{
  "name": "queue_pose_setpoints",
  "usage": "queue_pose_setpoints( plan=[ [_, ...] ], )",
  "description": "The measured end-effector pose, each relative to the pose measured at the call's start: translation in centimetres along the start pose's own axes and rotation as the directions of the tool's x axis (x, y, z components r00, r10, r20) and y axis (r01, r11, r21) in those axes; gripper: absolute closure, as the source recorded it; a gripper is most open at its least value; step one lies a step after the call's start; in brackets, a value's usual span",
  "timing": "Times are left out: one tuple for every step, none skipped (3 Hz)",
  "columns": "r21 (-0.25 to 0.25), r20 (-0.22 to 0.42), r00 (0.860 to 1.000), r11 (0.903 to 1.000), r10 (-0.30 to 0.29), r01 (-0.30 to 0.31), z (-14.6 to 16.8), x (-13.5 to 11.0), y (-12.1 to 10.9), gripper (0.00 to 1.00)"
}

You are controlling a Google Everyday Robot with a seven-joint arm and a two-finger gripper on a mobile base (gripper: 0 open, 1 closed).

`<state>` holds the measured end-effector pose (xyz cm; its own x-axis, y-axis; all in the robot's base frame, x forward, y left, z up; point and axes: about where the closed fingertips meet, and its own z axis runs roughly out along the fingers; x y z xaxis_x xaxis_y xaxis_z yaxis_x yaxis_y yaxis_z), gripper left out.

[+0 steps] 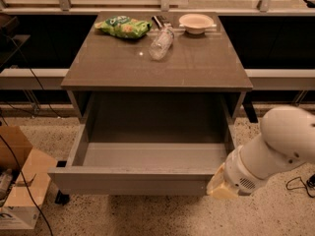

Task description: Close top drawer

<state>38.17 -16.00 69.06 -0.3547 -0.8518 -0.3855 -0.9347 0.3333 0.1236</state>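
The top drawer point(133, 180) is a wide, deep grey box with a plain flat front. It is pulled far out of the cabinet, and its inside point(152, 154) is bare. My white arm point(275, 146) reaches in from the right. My gripper point(220, 185) is at its pale yellowish end, low down at the right end of the drawer's front panel. It is touching or nearly touching the corner. The arm hides the lower right corner of the front.
On the cabinet's tabletop point(197, 68) lie a green snack bag point(123, 27), a clear plastic bottle on its side point(161, 42) and a white bowl point(196, 22). A cardboard box point(19, 191) and cables lie on the floor to the left. A cable point(298, 183) lies at the right.
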Motion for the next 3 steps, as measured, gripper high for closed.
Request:
queue_pose_setpoints(
  plan=[
    [-0.047, 0.031, 0.999, 0.9985, 0.03, -0.029, 5.8, 0.3, -1.9, 1.0],
    [-0.047, 0.031, 0.999, 0.9985, 0.03, -0.029, 5.8, 0.3, -1.9, 1.0],
    [0.01, 0.027, 0.999, 0.9997, 0.024, -0.024, 6.5, 0.2, -3.2, 1.0]
  ],
)
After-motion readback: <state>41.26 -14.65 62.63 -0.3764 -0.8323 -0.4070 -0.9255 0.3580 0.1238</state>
